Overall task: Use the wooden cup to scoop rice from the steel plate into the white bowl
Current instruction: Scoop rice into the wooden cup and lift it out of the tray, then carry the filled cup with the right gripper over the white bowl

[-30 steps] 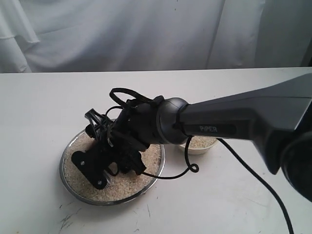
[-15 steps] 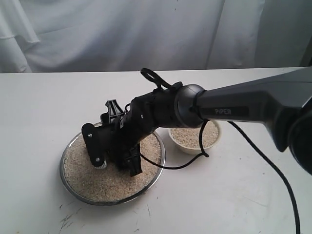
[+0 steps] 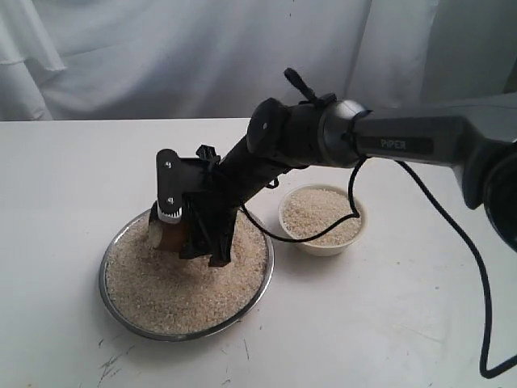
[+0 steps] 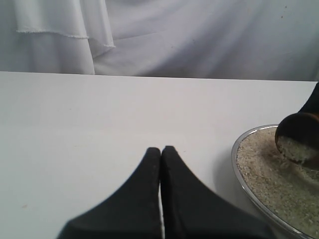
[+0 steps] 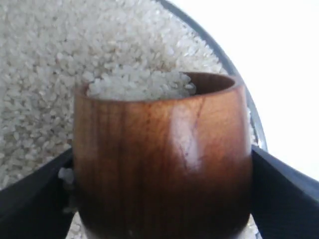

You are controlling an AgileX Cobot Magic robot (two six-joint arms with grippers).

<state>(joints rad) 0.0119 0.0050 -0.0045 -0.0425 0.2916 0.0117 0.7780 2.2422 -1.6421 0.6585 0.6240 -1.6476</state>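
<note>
Still tilted, right fingers (image 5: 30,199) pinch one wooden cup (image 5: 159,159) over one steel plate (image 3: 102,279); left fingers (image 4: 144,199) closed.

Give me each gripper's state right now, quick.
Left gripper: closed, holding nothing.
Right gripper: closed on the wooden cup, which is filled with rice.

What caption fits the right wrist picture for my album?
Right tool holds the wooden cup, filled with rice, over the steel plate.

"PIPER", pale letters, on right arm (image 3: 404,144) dark casing; nothing else legible.
</note>
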